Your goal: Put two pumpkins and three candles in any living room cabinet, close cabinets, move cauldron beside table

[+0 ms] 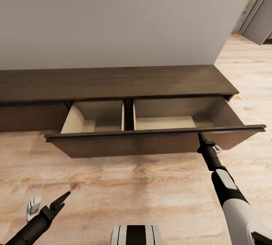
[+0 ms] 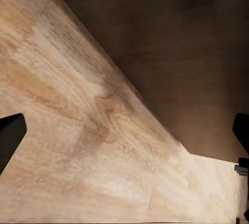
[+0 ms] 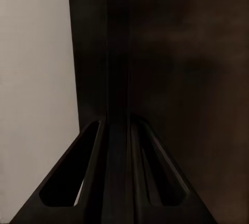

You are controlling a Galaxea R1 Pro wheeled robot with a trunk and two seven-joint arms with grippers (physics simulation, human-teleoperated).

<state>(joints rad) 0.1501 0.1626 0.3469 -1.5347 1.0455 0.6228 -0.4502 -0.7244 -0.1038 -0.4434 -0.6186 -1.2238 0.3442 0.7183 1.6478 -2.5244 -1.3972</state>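
The right tool (image 1: pixel 201 135) sits at about 4 o'clock in the head view, its dark fingers drawn narrow and closed together, their tips touching the top edge of the drawer front (image 1: pixel 151 145); in the right wrist view the same tool (image 3: pixel 118 130) shows its two fingers pressed side by side against the dark wood of that front, with a pale surface off to one side. Its black and white arm (image 1: pixel 230 196) runs back toward 5 o'clock. The left tool (image 1: pixel 60 201) hovers at about 8 o'clock above the floor (image 1: pixel 132 184), its two dark fingers tapering to narrow points with a wide gap between them; in the left wrist view only the edges of its fingertips (image 2: pixel 10 138) show, spread to the frame's sides over pale planks and a dark brown wood panel, so it stands wide open. The cabinet (image 1: pixel 113 80) stretches across the centre from 9 to 3 o'clock against the grey wall (image 1: pixel 113 14), its long drawer pulled out toward the robot. The drawer's two pale wood compartments, left (image 1: pixel 94 118) and right (image 1: pixel 170 116), are split by a dark divider (image 1: pixel 129 114).
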